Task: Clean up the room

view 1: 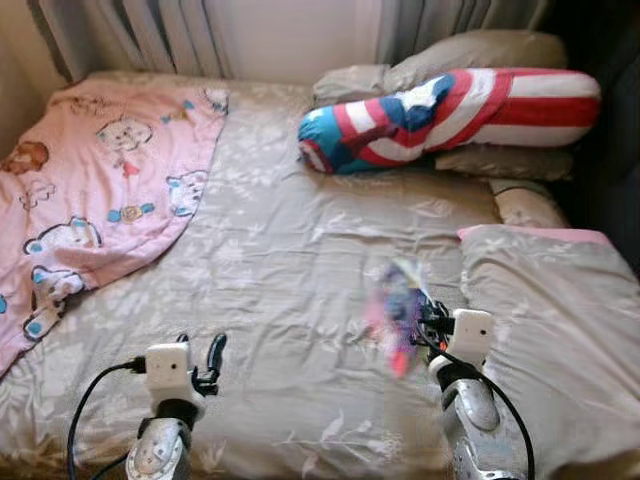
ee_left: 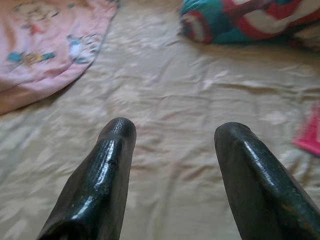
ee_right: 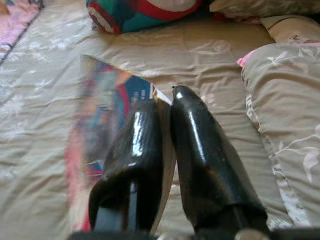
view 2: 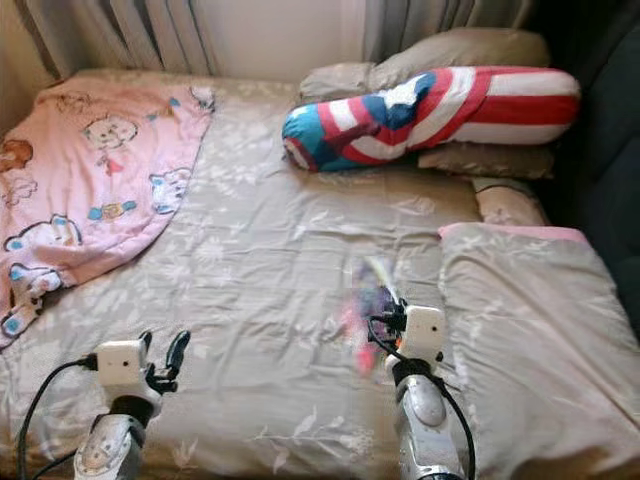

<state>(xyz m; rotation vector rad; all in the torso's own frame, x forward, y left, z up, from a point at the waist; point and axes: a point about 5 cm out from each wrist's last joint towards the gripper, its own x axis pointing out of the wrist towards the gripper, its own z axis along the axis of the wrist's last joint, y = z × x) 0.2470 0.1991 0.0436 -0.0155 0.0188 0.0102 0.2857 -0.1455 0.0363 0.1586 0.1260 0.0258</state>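
Nearest the camera, at about seven o'clock in the left eye view, the left gripper (view 1: 213, 357) hovers low over the grey floral bedsheet (view 1: 290, 250), its two black fingers (ee_left: 107, 170) spread apart with bare sheet showing between them. At about five o'clock the right gripper (view 1: 428, 325) has its fingers pressed together on a thin, colourful book (view 1: 398, 312); the right wrist view shows the fingers (ee_right: 195, 145) pinching the book's edge, the cover (ee_right: 107, 107) standing up off the sheet and blurred, in reds, pinks and blues. Just to the right of that gripper, toward four o'clock, lies a grey floral pillow (view 1: 555, 320) with a pink edge along its far side. Farther off, at nine to ten o'clock, a pink blanket (view 1: 100, 180) printed with cartoon animals covers the left side of the bed. At about one o'clock, near the head of the bed, a long bolster (view 1: 450, 115) in red and white stripes with a blue end rests against grey pillows (view 1: 470, 55). Beyond it, at twelve o'clock, grey curtains (view 1: 140, 30) hang on either side of a pale wall
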